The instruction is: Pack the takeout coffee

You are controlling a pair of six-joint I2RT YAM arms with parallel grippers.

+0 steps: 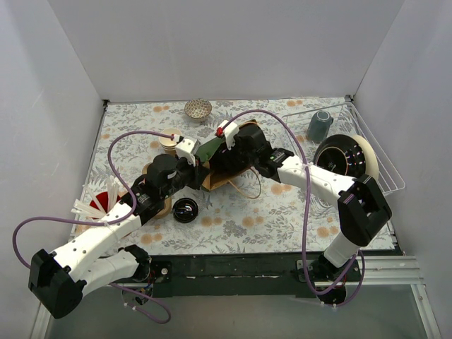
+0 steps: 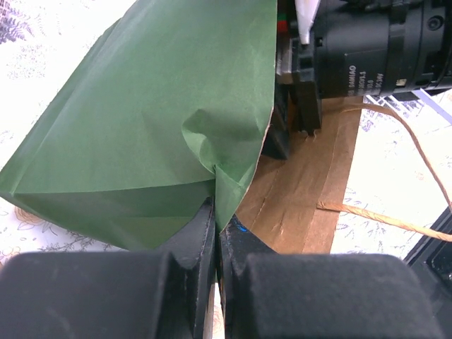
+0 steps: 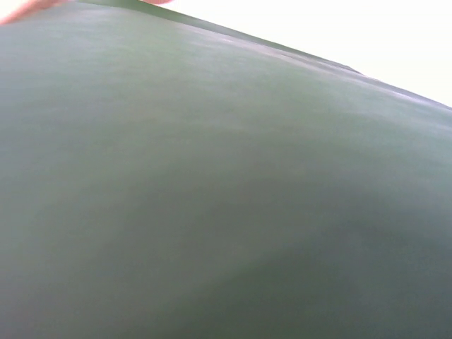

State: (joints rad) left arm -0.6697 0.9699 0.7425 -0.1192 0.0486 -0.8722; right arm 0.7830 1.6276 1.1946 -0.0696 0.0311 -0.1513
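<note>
Left claw point(image 2: 215, 233) is clamped shut on the green paper bag's point(image 2: 155, 113) edge, so any tug could tear it or pull it free. Right claw is inside the bag afaict; can't tell if it's open. Coffee cup point(image 1: 168, 143) sits just behind the bag, partly hidden.

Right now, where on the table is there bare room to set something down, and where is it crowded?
Bare cloth lies along the near edge between the spare black lid and the right arm's base, and at the far left corner beyond the tan cup. The middle is crowded: both arms meet at the green bag. The wire rack at right is full.
</note>
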